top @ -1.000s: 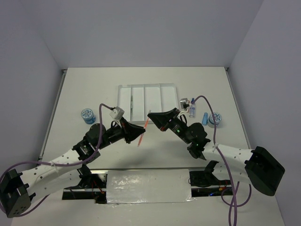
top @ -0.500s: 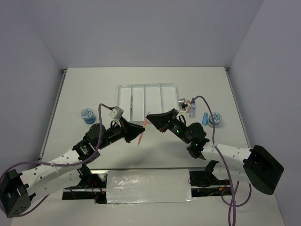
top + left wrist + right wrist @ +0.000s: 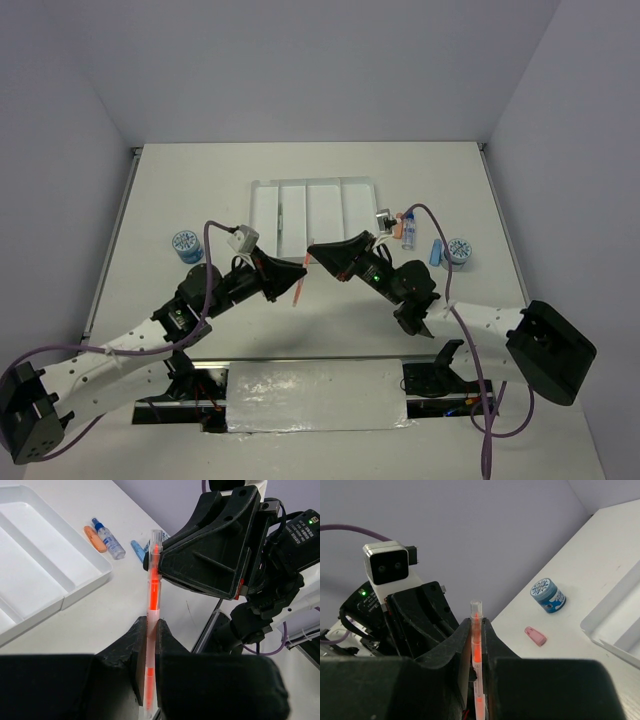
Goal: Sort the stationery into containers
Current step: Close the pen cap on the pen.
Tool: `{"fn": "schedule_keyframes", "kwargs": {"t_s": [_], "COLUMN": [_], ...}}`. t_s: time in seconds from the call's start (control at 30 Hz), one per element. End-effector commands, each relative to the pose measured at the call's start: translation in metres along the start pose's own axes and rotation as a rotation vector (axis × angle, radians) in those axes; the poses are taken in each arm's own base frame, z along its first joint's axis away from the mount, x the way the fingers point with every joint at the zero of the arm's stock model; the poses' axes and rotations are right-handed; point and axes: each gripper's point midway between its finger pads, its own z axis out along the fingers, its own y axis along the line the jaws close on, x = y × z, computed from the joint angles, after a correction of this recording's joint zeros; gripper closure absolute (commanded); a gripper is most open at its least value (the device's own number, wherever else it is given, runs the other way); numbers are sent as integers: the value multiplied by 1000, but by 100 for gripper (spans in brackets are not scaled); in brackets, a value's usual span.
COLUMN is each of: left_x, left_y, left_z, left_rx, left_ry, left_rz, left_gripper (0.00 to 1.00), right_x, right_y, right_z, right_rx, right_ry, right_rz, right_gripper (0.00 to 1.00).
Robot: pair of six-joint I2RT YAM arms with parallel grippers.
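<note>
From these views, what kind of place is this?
Probably a robotics lab test cell: a white table boxed in by plain walls, left arm and right arm bolted at its near edge, a compartmented white tray.

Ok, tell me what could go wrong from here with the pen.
1. Both the left gripper and the right gripper are shut on the pen in mid-air; if one arm moves off before the other lets go, the pen may bend or twist out.
2. Dropped here, it would probably land on the table, short of the tray.
3. The grippers stand very close together and could bump.
</note>
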Motion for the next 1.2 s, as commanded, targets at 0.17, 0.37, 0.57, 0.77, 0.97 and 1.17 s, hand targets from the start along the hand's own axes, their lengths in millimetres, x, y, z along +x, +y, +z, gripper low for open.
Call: {"fn": "schedule_keyframes", "kwargs": {"t_s": [0.17, 0.37, 0.57, 0.77, 0.97, 1.17], "left_x": [-52, -47, -43, -43, -46, -50], "left_y": [-25, -27, -28, -28, -28, -30], "left_z": [6, 7, 7, 6, 7, 6], "left_rx": [83, 103, 116, 120, 111, 111], "left_ry": [-152, -123, -120, -117, -122, -129], "left_rz": [134, 177, 173, 173, 172, 173], "left_gripper": [100, 100, 100, 100, 100, 100], "right_x": [12, 11, 6, 6, 7, 9], "right_y": [26, 38, 47, 48, 48, 46], "right_z": [1, -3, -3, -4, -4, -3], "right_rx": [-120, -166, -186, -192, -192, -187], "right_ry": [84, 113, 125, 135, 142, 152], "right_rz": [15, -64, -123, -151, -154, -155], "right_gripper": [95, 87, 83, 73, 62, 63]}}
